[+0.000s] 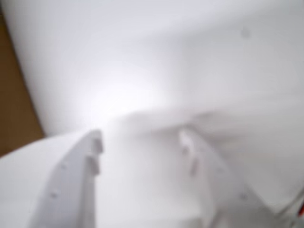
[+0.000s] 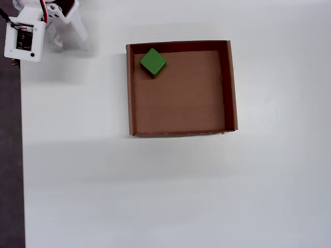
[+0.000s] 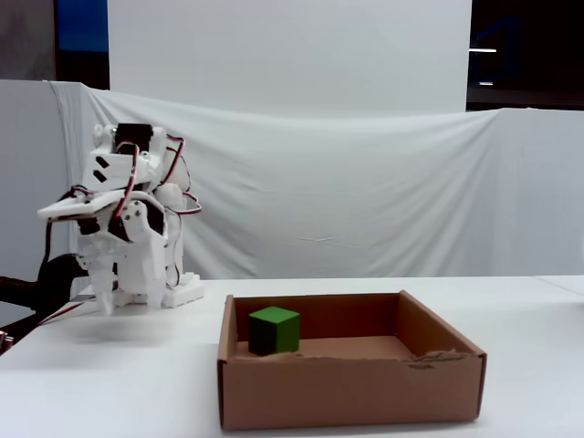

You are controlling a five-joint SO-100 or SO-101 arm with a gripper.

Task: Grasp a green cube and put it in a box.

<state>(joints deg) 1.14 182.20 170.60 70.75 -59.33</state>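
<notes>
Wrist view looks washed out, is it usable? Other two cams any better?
Wrist view: overexposed and blurred, the gripper barely separates from the white table. Overhead view: sharp and evenly lit, the green cube clear in the box. Fixed view: sharp, with a bright white backdrop.

Cube: in the box, far-left corner in the overhead view.
Box: on the worktop.
Pincer: well left of the box in the fixed view.

Box open-topped; low walls only obstacle; surrounding table bare.
</notes>
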